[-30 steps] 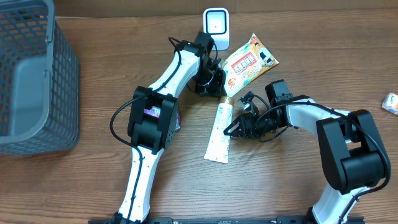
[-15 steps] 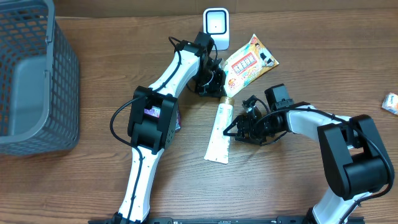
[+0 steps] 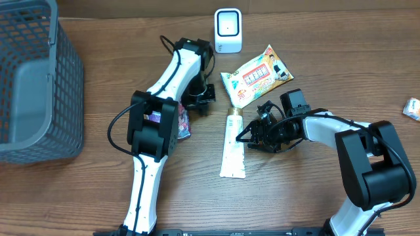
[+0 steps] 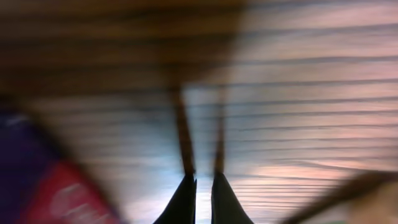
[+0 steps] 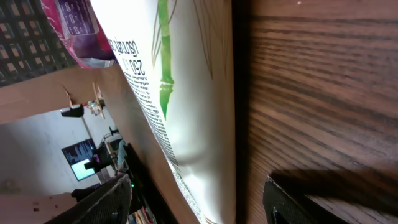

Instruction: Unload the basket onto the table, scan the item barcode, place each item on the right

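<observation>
overhead: tube (image 3: 233, 149) seen lying flat mid-desk, cap toward the scanner (image 3: 228, 30) at the far edge; right gripper (image 3: 244, 139) set just beside it, left gripper (image 3: 200, 99) further left | left wrist: fingers (image 4: 185, 202) pressed together, nothing held | right wrist: fingers (image 5: 111, 198) spread apart, tube seen between them, not clamped
</observation>
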Robot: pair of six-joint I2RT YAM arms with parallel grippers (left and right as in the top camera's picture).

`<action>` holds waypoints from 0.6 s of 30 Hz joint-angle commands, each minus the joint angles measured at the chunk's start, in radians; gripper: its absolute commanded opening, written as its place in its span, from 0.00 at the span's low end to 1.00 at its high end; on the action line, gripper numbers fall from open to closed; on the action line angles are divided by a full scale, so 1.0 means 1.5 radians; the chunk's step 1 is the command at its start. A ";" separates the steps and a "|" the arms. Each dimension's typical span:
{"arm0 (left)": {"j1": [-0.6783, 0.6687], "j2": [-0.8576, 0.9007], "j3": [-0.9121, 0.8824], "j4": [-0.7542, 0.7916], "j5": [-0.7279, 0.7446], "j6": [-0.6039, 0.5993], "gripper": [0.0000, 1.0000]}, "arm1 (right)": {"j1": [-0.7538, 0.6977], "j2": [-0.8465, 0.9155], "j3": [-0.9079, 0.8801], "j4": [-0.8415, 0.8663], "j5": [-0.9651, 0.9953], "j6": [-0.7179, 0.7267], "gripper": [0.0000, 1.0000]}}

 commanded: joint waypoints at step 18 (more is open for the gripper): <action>-0.083 0.026 -0.125 0.165 0.292 0.114 0.04 | 0.031 0.030 -0.029 0.028 0.083 0.229 0.69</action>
